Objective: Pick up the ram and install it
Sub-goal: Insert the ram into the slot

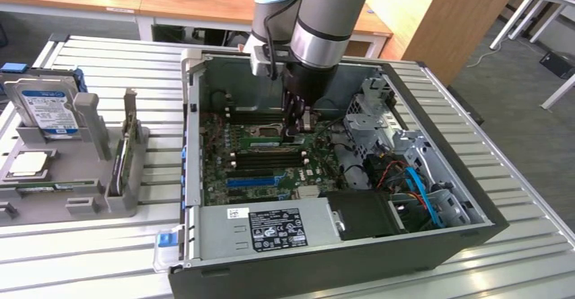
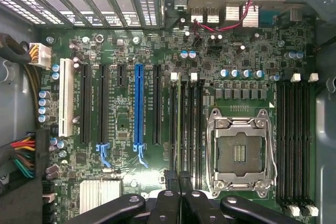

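arm vert. in case, gripper clamps ram over mobo.

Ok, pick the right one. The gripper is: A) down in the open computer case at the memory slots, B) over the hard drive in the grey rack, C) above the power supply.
A: the gripper is low inside the computer case, shut on the ram at the memory slots beside the CPU socket.

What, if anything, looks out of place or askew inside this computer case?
Nothing stands out. The ram, held by the gripper, lies straight, parallel to the empty memory slots beside it. The CPU socket is bare.
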